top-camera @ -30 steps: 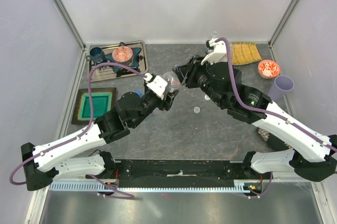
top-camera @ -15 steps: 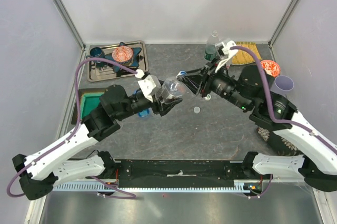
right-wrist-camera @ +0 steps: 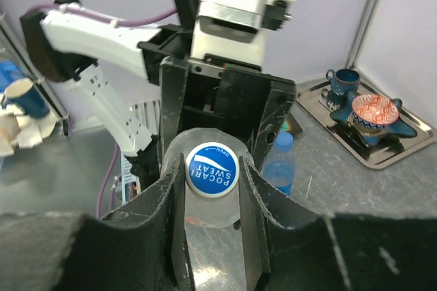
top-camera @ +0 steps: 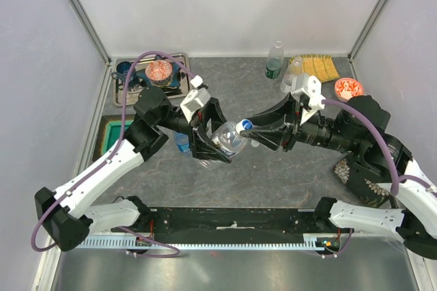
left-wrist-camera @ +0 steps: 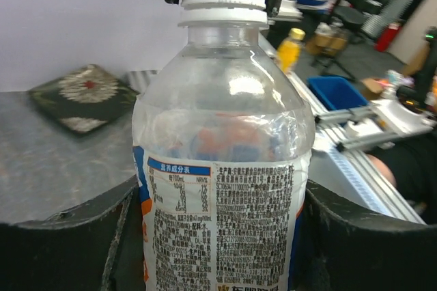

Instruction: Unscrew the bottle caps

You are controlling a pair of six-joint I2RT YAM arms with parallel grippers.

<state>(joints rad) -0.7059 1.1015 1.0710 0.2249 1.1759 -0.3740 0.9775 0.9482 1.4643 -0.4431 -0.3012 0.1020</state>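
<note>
My left gripper (top-camera: 210, 142) is shut on the clear bottle with the blue-white label (top-camera: 227, 139) and holds it above the table, tilted with its neck to the right. In the left wrist view the bottle (left-wrist-camera: 222, 188) fills the space between the dark fingers (left-wrist-camera: 61, 250). My right gripper (top-camera: 248, 131) closes on its blue-and-white cap (right-wrist-camera: 212, 168), one finger on each side. The blue-tinted bottle (top-camera: 181, 142) stands under the left arm. The greenish bottle (top-camera: 274, 59) and the plain clear bottle (top-camera: 289, 76) stand at the back.
A metal tray (top-camera: 179, 59) with a blue cup (top-camera: 125, 69) and a red-patterned bowl (top-camera: 158, 70) sits back left. A green square dish (top-camera: 116, 137) lies left. A yellow mat (top-camera: 319, 67) and a red bowl (top-camera: 348, 89) are back right. A dark patterned piece (top-camera: 355, 171) lies right.
The left arm swung the labelled bottle nearer and to the right, neck toward the right arm. The right gripper drew back and lined up on the cap, closing around it.
</note>
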